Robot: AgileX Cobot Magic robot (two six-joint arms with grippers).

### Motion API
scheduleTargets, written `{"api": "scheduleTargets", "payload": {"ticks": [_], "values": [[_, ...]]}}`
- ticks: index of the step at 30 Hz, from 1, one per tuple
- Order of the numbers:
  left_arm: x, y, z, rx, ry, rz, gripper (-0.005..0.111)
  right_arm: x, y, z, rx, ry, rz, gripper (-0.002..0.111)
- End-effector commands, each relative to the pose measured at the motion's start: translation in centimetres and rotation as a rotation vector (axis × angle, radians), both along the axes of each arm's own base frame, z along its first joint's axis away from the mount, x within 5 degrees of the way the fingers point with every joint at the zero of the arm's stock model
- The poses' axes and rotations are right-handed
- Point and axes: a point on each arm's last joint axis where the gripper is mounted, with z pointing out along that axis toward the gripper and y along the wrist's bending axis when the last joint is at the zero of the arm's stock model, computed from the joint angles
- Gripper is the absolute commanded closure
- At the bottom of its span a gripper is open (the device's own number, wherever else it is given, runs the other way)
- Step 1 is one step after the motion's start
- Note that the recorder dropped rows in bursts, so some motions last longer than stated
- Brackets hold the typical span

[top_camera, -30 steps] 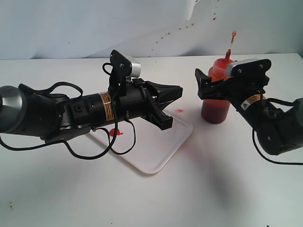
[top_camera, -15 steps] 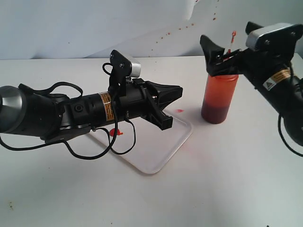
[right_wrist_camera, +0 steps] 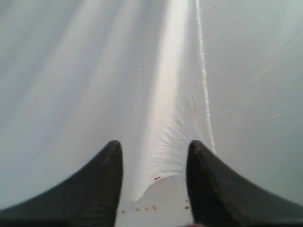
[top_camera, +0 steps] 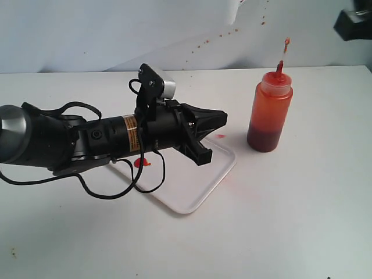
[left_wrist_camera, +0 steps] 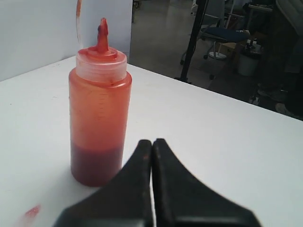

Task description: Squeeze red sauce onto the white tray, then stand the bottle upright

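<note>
bottle (top_camera: 269, 113): upright on the counter (top_camera: 302, 209), nozzle up, just beside the white tray (top_camera: 192, 186)
left tool (top_camera: 216, 121): closed, empty, over the tray
right tool (right_wrist_camera: 154, 163): open, empty, raised clear
red sauce (top_camera: 140, 162): on tray

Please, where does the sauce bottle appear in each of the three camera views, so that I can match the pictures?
Exterior view: the bottle stands upright on the table, right of the white tray.
Left wrist view: the bottle stands at the left, beyond the shut left gripper.
Right wrist view: not in it; only the open right gripper against a white backdrop.
Shared landmark: the bottle's red nozzle.
</note>
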Motion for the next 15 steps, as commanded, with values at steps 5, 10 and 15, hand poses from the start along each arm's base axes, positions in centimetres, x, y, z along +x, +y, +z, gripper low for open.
{"api": "scheduleTargets", "payload": {"ticks": [5,10,15], "values": [[-3.4,1.9,6.1,-0.080,-0.107,-0.004,0.107,-8.5,-2.2,3.5,-0.052,-0.011,-0.046,0.108],[-7.1,4.2,9.7,-0.126,-0.190,0.000,0.107,-12.3,-3.1,4.3,-0.046,-0.036,-0.048,0.108],[-11.1,6.9,12.1,-0.178,-0.286,0.031,0.107,-15.3,-3.7,3.9,-0.058,-0.003,-0.049,0.108]]}}
